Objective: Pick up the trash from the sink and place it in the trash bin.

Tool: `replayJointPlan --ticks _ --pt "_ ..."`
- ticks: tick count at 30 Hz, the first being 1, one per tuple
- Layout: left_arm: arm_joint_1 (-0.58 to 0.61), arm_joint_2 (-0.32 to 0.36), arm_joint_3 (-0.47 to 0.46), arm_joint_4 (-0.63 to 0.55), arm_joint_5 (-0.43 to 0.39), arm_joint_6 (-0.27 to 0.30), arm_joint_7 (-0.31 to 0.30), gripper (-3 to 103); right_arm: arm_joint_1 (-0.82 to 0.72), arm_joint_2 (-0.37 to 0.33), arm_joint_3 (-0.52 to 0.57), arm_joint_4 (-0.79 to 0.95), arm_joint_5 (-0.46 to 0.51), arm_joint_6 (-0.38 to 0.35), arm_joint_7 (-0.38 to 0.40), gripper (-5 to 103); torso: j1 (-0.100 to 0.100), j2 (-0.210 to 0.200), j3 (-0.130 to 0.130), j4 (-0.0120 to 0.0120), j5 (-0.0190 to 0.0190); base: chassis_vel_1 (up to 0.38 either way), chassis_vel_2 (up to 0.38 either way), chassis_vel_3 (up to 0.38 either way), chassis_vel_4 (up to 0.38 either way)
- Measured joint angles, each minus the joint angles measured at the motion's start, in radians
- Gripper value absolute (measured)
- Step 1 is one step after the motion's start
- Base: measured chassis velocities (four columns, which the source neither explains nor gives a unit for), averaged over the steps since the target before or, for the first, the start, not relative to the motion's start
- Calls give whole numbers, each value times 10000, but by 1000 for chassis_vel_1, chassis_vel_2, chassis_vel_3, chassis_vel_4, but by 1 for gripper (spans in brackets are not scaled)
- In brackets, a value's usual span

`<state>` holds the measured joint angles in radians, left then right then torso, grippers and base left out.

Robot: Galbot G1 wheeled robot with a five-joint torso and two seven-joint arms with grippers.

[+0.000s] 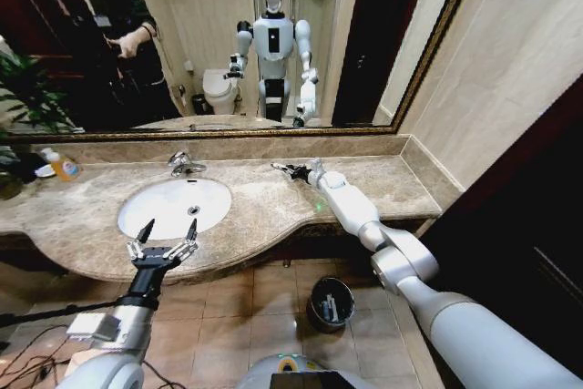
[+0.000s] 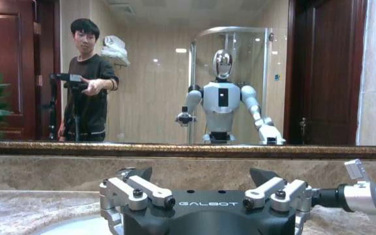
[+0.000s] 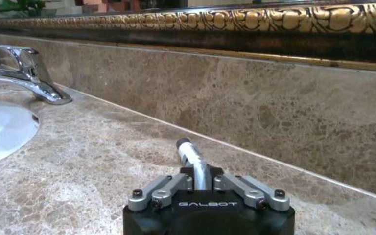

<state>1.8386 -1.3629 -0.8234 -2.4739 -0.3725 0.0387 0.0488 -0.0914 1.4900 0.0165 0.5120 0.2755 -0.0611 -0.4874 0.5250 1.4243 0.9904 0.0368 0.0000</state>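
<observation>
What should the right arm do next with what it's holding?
Probably swing it back off the counter toward the trash bin on the floor. The right gripper is shut on a thin stick above the marble counter, far from the bin, while the left gripper hangs open at the sink's front edge.

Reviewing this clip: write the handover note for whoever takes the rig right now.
Left gripper: open, empty, hovering at the front edge of the sink.
Right gripper: shut on a thin stick-like piece of trash, held low over the marble counter to the right of the faucet, near the backsplash.
Trash bin: on the floor below the counter, with some items inside.
Done: the basin looks free of litter in the head view.
Left: carry the held piece to the bin and drop it.
</observation>
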Motion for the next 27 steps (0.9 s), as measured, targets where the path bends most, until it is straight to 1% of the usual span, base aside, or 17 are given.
replayJointPlan --ticks 1,6,9,12,13,15,16,17,18,19,20,21,22,24,25,27 --pt "0 0 0 0 0 0 0 100 -1 10 -2 1 -29 0 2 10 0 0 0 0 0 0 0 0 0" --pt "0 0 0 0 0 0 0 100 -20 44 8 0 -80 1 32 9 0 0 0 0 0 0 0 0 0" --pt "0 0 0 0 0 0 0 100 -90 47 11 83 -123 3 91 1 -1 0 -1 0 0 0 0 0 0" --pt "0 0 0 0 0 0 0 100 -146 32 9 182 -129 3 143 1 -1 0 -1 0 0 0 0 0 0" --pt "0 0 0 0 0 0 0 100 -187 5 -4 278 -126 -2 212 -3 0 0 -1 1 0 0 0 0 0" --pt "0 0 0 0 0 0 0 100 -244 -56 -28 400 -95 -11 276 7 0 0 0 0 0 0 0 0 0" --pt "0 0 0 0 0 0 0 100 -244 -56 -28 400 -95 -11 276 7 0 0 0 0 0 0 0 0 0" --pt "0 0 0 0 0 0 0 100 -256 -89 -39 430 -86 -9 285 12 0 0 0 0 1 0 0 0 0" --pt "0 0 0 0 0 0 0 100 -259 -103 -40 435 -79 -7 291 12 0 0 0 0 0 0 0 0 0" --pt "0 0 0 0 0 0 0 100 -262 -127 -39 438 -47 2 303 22 0 0 0 0 0 0 0 0 0" --pt "0 0 0 0 0 0 0 100 -262 -127 -39 438 -47 2 303 22 0 0 0 0 0 0 0 0 0" --pt "0 0 0 0 0 0 0 100 -263 -145 -40 439 -26 9 314 28 0 0 0 0 1 0 0 0 0" --pt "0 0 0 0 0 0 0 100 -263 -156 -40 438 -16 16 318 28 0 0 0 0 0 0 0 0 0" --pt "0 0 0 0 0 0 0 100 -261 -168 -40 393 -3 34 320 38 0 0 0 0 0 0 0 0 0" --pt "0 0 0 0 0 0 0 100 -261 -168 -40 393 -3 34 320 38 0 0 0 0 0 0 0 0 0" --pt "0 0 0 0 0 0 0 100 -248 -167 -34 323 -1 60 321 50 0 0 0 0 1 0 0 0 0"
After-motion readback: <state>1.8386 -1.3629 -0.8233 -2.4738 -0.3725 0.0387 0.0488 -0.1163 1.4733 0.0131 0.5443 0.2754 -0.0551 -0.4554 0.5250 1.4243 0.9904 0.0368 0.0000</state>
